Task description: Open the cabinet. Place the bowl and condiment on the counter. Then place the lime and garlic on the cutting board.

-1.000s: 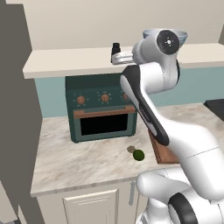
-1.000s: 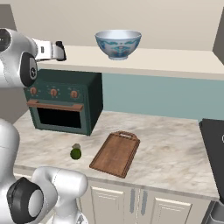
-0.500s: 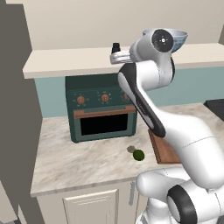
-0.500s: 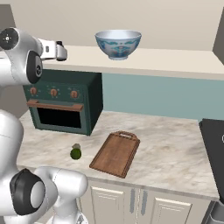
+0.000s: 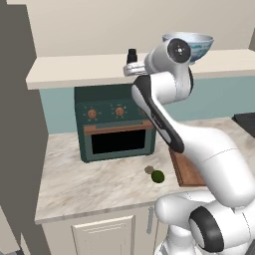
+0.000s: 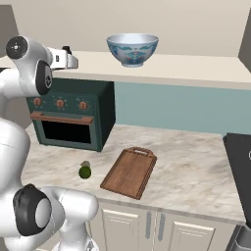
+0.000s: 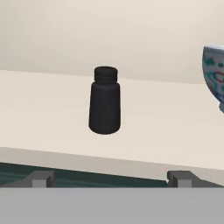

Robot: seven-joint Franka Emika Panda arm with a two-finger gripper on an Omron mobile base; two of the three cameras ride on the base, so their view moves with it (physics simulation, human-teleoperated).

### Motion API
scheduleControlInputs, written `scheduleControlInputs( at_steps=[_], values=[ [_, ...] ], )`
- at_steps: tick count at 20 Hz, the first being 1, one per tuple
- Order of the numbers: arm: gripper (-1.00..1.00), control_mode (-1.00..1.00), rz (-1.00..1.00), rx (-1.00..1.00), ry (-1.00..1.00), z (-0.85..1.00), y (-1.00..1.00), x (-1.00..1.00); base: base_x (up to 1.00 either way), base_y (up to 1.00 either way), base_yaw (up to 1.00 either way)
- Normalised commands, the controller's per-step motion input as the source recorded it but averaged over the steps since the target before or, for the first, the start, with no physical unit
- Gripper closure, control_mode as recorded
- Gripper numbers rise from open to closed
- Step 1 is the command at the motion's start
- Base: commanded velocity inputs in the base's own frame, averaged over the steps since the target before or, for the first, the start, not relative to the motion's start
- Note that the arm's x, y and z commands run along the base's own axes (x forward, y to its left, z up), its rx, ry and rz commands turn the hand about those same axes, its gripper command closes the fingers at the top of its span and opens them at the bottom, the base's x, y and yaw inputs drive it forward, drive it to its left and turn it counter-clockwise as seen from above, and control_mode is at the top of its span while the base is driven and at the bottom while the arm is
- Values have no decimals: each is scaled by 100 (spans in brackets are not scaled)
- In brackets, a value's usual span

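Cream shelf [image 7: 52,100] above green oven [image 5: 117,122], black condiment [image 7: 105,106] upright, bowl [image 6: 132,49] well aside, claw [image 7: 111,179] released, nothing between.

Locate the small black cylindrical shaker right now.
The small black cylindrical shaker stands upright on the cream cabinet shelf, left of the blue-patterned bowl in the hand view, ahead of the open gripper.

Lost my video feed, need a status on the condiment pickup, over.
Gripper open, level with the shelf, lined up on the condiment. Condiment upright, untouched. Bowl off to one side, path clear.
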Motion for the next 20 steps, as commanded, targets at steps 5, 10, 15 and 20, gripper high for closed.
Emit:
scheduleControlInputs(
  at_steps=[5,10,15,20],
  values=[
    [-100,-100,0,0,0,-16,0,12,0,0,0],
    [-100,-100,0,0,0,-10,0,16,0,0,0],
    [-100,-100,0,0,0,0,3,15,0,0,0],
    [-100,-100,-1,0,0,0,15,16,0,0,0]
  ],
)
